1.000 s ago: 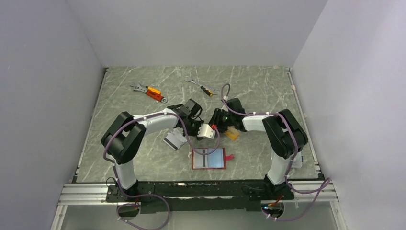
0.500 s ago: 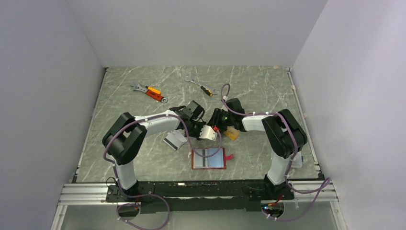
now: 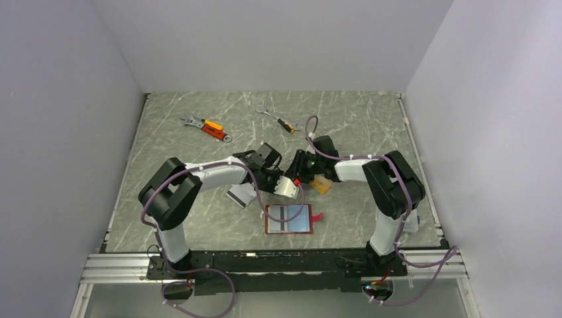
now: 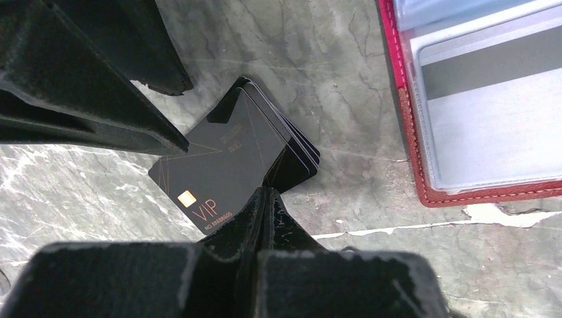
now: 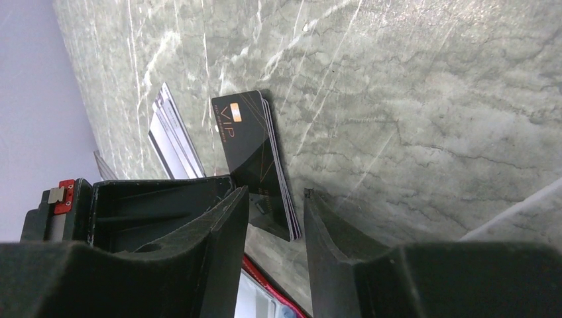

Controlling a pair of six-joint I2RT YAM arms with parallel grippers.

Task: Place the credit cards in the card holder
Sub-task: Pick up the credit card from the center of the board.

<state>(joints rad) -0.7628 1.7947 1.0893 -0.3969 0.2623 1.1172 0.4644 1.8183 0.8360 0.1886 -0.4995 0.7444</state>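
A: First entry, the largest?
B: Table, grey-green marble top. No change.

A: Arms?
B: Left arm, reaching in toward the centre. Its wrist sits nearer the card holder than a second ago. Right arm, reaching in from the other side, where it was a second ago.

A: Claws?
B: Left gripper: jaws pressed together, tips at the near edge of the black cards. I cannot tell whether a card is pinched between them. Right gripper: jaws partway apart, straddling one end of the same stack, with a sliver of marble showing beside one finger.

A: Card holder?
B: Card holder, red, lying open and flat near the front edge, snap tab sticking out on the right. One striped silver card sits in a pale pocket. Same place as before.

A: Loose cards?
B: Black cards, a fanned stack on the marble just beside the holder but apart from it, "VIP" on the top card. Silver-grey cards, a stack partly under the left arm. Orange-gold card, by the right wrist. These last two have not moved.

A: Remainder?
B: Larger orange-handled wrench, smaller plain metal wrench and screwdriver, far back on the table, untouched.
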